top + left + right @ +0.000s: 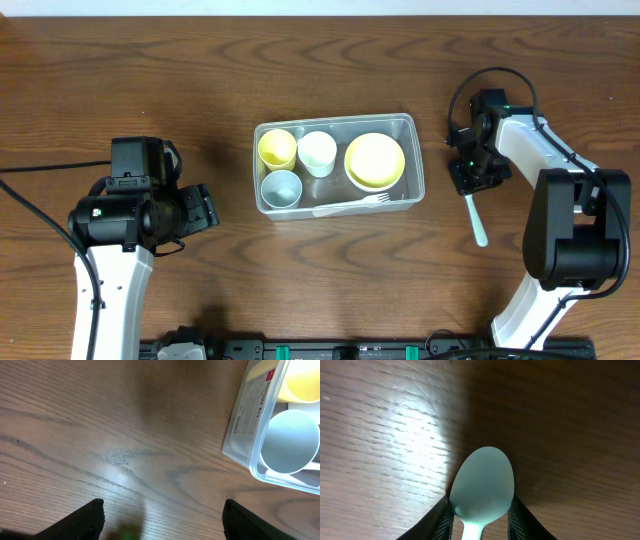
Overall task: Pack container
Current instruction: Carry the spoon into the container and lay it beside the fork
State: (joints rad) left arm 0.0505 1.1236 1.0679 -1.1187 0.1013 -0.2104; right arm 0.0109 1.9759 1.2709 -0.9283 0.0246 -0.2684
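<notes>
The clear container (pixel 336 122) stands at the table's middle. It holds a yellow cup (pixel 277 148), a white cup (pixel 317 152), a pale-blue cup (pixel 281 187), a yellow bowl (pixel 374 160) and a white fork (pixel 352 204). My right gripper (pixel 470 180) is just right of the container, shut on a pale-teal spoon (pixel 477 222). In the right wrist view the spoon's bowl (pixel 482 482) sits between the fingers (pixel 480 506). My left gripper (pixel 203 208) is open and empty, left of the container. In the left wrist view its fingers (pixel 162 519) hover over bare wood, with the container's corner (pixel 243 415) and pale-blue cup (pixel 290 441) at upper right.
The wooden table (pixel 120 80) stretches around the container. The right arm's cable (pixel 492 76) loops above its wrist. A black rail (pixel 330 350) runs along the front edge.
</notes>
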